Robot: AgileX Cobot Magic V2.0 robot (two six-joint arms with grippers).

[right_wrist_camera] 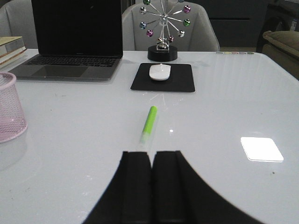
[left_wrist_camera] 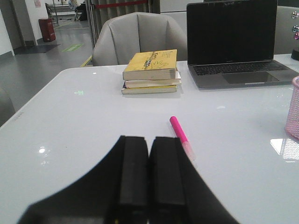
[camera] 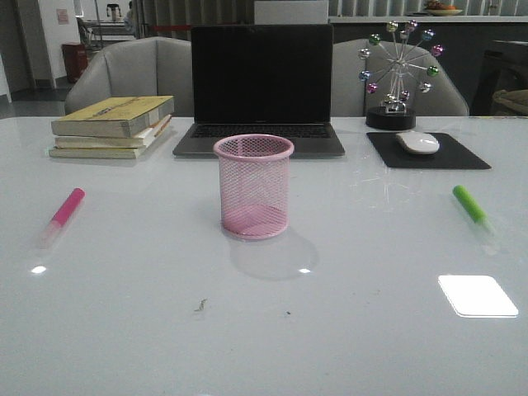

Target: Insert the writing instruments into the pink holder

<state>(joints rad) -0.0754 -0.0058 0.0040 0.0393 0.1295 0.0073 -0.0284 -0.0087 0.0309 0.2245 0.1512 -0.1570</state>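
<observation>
Left gripper [left_wrist_camera: 148, 175] & right gripper [right_wrist_camera: 152, 184] both closed, empty; pink holder [camera: 253, 186] upright btwn markers.

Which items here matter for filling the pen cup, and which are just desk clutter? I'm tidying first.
For the job: round pink wire-mesh cup; magenta-pink highlighter marker; bright green highlighter marker.

Just lying about: stacked yellow books; open dark laptop; white mouse on black pad; ferris-wheel ornament.

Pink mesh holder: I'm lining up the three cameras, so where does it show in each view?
Front view: pink mesh holder stands mid-table, before the laptop.
Left wrist view: only a sliver at the right edge.
Right wrist view: partly cut off at the left edge.
Shared landmark: the laptop, visible in all three.
</observation>
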